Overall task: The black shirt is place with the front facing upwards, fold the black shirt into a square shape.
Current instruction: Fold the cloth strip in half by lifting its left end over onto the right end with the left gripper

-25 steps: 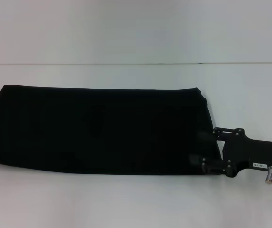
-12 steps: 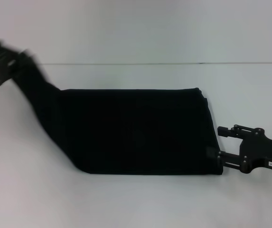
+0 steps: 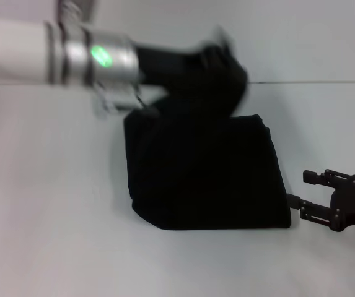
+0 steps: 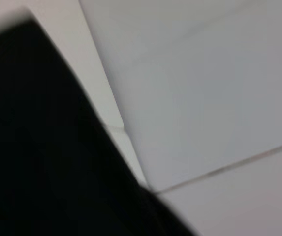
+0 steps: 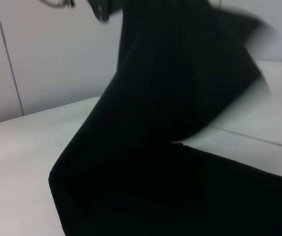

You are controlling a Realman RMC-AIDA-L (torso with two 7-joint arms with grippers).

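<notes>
The black shirt (image 3: 208, 179) lies as a folded band on the white table, plain black side up, no print showing. Its left end is lifted and carried over the rest, hanging from my left gripper (image 3: 223, 48), which is blurred above the shirt's far edge and shut on the cloth. The left wrist view shows black cloth (image 4: 42, 147) close up; the right wrist view shows the raised fold (image 5: 170, 123). My right gripper (image 3: 298, 188) hovers open a little above the table just right of the shirt's right edge, holding nothing.
The white table (image 3: 53, 216) stretches left and in front of the shirt. Its far edge (image 3: 313, 82) meets a pale wall. My left arm (image 3: 90, 55) reaches across the far left of the table.
My left arm has swung from far left to above the shirt's middle, dragging the left end up and rightward. The right gripper has backed off to the right, away from the shirt's edge.
</notes>
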